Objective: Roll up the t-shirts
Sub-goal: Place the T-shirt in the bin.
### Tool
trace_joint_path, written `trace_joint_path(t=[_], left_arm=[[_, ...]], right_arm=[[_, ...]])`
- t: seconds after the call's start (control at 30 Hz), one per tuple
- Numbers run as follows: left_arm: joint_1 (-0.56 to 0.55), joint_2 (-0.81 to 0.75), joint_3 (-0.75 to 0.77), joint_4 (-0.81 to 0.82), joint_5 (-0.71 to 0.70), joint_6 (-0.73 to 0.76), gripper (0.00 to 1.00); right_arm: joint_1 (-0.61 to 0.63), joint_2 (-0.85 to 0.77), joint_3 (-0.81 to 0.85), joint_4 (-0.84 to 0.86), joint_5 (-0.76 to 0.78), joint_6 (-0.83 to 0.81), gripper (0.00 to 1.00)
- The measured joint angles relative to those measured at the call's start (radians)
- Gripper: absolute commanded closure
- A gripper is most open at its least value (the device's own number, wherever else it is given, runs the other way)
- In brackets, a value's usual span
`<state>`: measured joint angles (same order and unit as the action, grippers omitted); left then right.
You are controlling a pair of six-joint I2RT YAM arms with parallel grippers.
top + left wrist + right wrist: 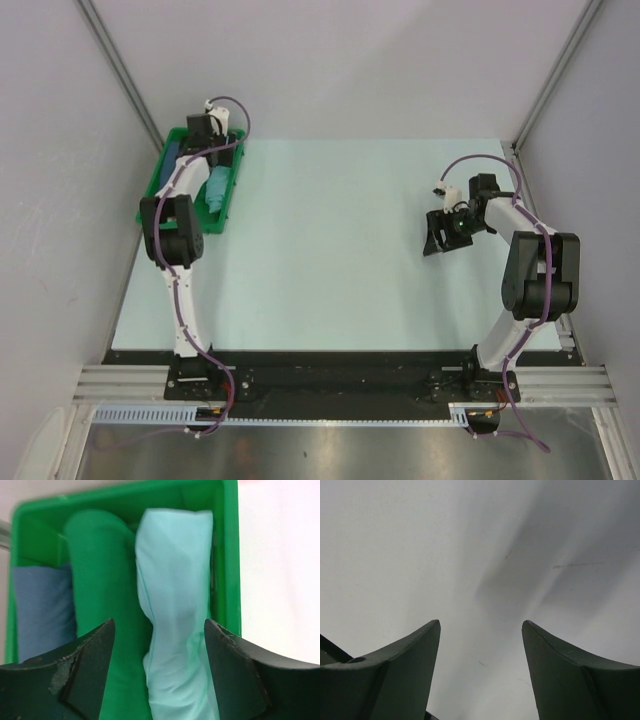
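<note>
A rolled light turquoise t-shirt (pixel 175 580) lies lengthwise in a green bin (pixel 231 555), against its right wall. From above, the t-shirt (pixel 216 188) shows beside my left arm. My left gripper (pixel 159 625) hangs over the bin (pixel 158 190) with its jaws spread wide. They are over the far part of the roll without squeezing it. My right gripper (pixel 440 238) hovers over the right part of the table. In the right wrist view that gripper (pixel 481 624) is open, with only bare table between its fingers.
In the bin a dark green cloth roll (pixel 95 570) lies left of the t-shirt, and a blue one (pixel 40 605) lies left of that. The bin sits at the far left edge of the pale table (pixel 330 250). Grey walls enclose three sides.
</note>
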<state>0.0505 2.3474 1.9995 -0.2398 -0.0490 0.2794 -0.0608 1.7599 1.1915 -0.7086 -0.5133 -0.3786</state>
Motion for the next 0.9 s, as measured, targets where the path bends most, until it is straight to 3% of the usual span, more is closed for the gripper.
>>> trace_joint_path(t=[0.1, 0.33, 0.43, 0.67, 0.9], left_arm=[[0.001, -0.013, -0.003, 0.059, -0.008, -0.018, 0.21], [0.002, -0.017, -0.007, 0.162, -0.029, -0.057, 0.38], [0.002, 0.005, 0.031, 0.164, -0.024, -0.069, 0.38], [0.002, 0.120, 0.156, 0.145, -0.035, -0.080, 0.36], [0.000, 0.208, 0.226, 0.062, -0.068, -0.077, 0.21]], right_arm=[[0.000, 0.000, 0.000, 0.001, 0.000, 0.001, 0.29], [0.000, 0.004, 0.000, 0.006, 0.000, 0.008, 0.30], [0.000, 0.011, 0.000, 0.009, 0.000, 0.008, 0.30], [0.000, 0.033, 0.000, 0.016, 0.000, 0.011, 0.30], [0.000, 0.048, 0.000, 0.026, 0.000, 0.011, 0.30]])
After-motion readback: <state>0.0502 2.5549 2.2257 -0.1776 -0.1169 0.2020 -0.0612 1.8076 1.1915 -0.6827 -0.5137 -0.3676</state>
